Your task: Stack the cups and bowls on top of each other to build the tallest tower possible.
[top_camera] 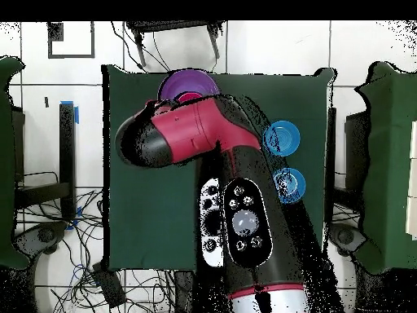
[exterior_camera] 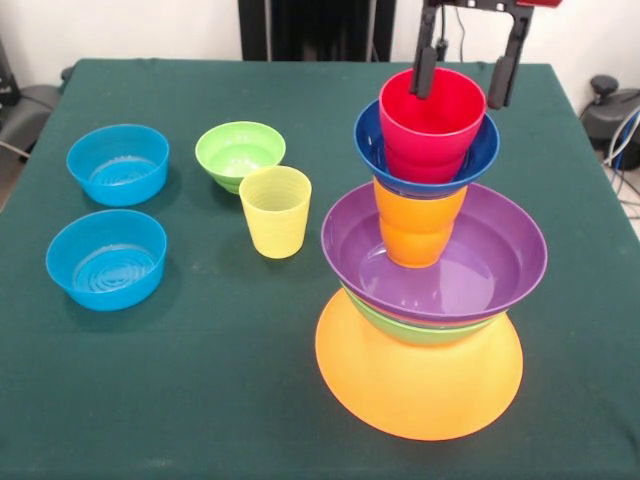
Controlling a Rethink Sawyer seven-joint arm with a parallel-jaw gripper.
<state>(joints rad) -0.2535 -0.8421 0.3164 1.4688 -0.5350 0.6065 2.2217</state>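
Observation:
The tower stands front right on the table: an upturned huge orange bowl as base, a large green bowl, a large purple bowl, an orange cup, a small dark blue bowl and a red cup on top. My gripper is open just above and behind the red cup; one black finger overlaps its rim, and the other hangs to its right. A yellow cup stands upright left of the tower. In the overhead view the arm hides the gripper; the purple bowl shows.
A small green bowl sits behind the yellow cup. Two light blue bowls sit at the left side; they also show in the overhead view. The table is covered in green cloth.

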